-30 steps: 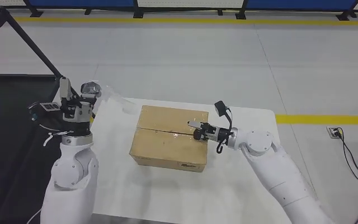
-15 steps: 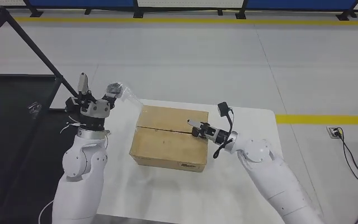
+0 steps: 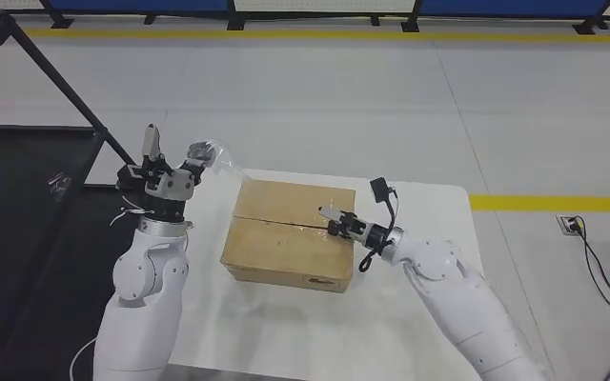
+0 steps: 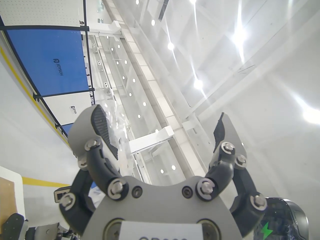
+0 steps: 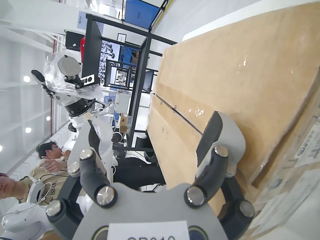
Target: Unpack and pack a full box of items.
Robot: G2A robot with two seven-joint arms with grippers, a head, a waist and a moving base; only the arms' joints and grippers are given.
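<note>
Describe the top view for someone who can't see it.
A closed cardboard box sits on a white table, and the right gripper is open just above the seam in the box's top. The left gripper points upward beside the table, open, with clear plastic film at one finger.

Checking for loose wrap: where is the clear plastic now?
Top view: the clear plastic hangs on the raised left gripper, near the table's far left corner, left of the box.
</note>
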